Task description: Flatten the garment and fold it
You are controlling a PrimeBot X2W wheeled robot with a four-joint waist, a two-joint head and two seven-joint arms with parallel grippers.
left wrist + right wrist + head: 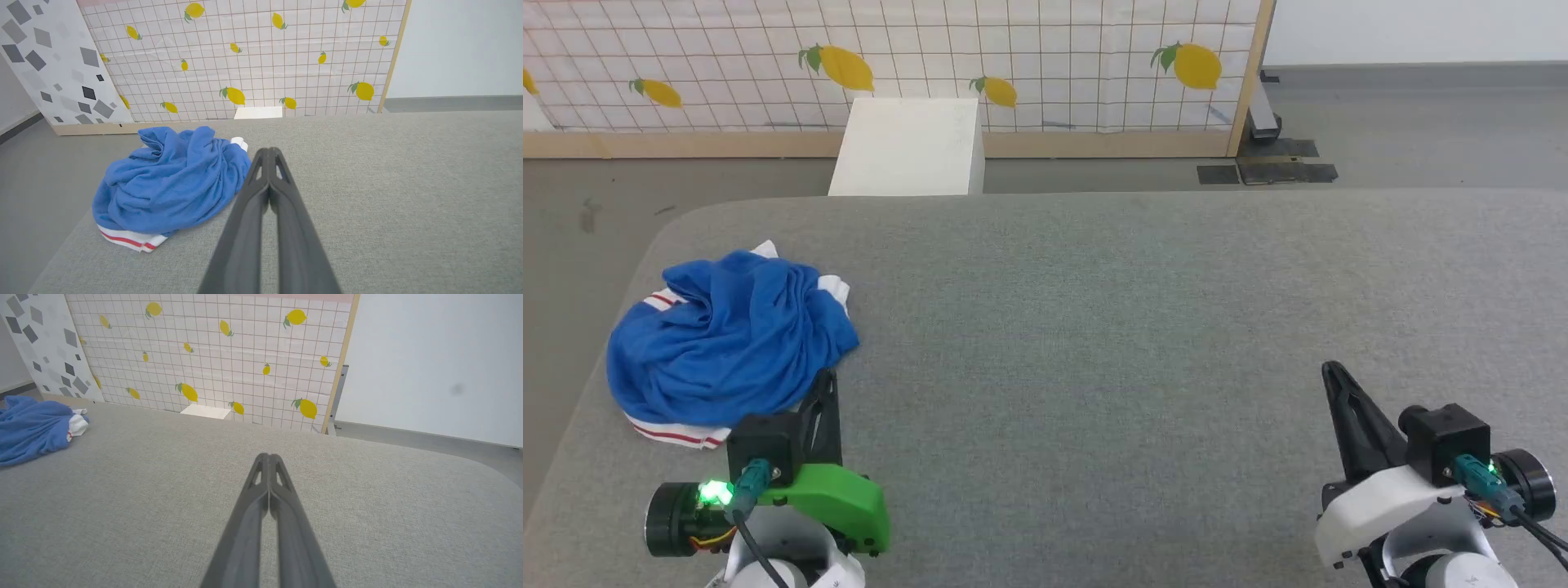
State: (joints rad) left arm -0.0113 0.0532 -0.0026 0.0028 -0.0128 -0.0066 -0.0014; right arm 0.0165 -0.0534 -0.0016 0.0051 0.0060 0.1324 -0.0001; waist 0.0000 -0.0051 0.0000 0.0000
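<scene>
The garment [731,343], a royal-blue jersey with white, red-striped trim, lies crumpled in a heap near the left edge of the grey fabric bench [1094,310]. The left pincer [827,380] is fully closed and empty, its tips just beside the heap's right side. The right pincer [1331,371] is fully closed and empty, over bare bench well apart from the garment. A white box [907,147] stands beyond the far edge.
</scene>
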